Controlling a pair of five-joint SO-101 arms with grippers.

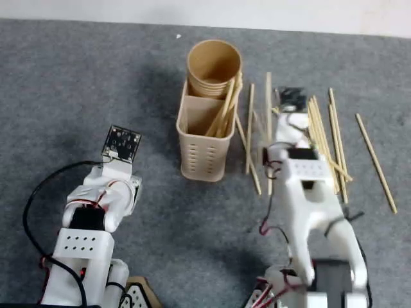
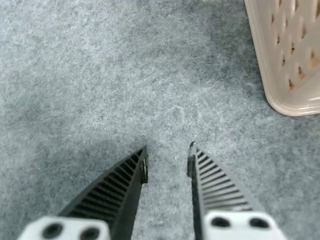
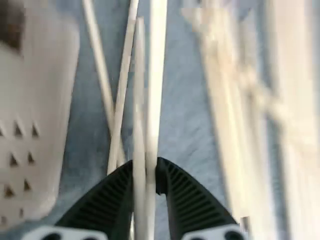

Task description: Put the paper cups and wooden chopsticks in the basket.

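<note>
While the left tool (image 2: 167, 150) gapes over grey carpet (image 2: 100, 75), the right tool (image 3: 145, 167) pinches chopsticks (image 3: 158, 75).

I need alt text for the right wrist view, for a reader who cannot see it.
The right gripper pinches two wooden chopsticks over a grey mat. More loose chopsticks lie ahead, and a perforated beige basket stands beside them.
</note>
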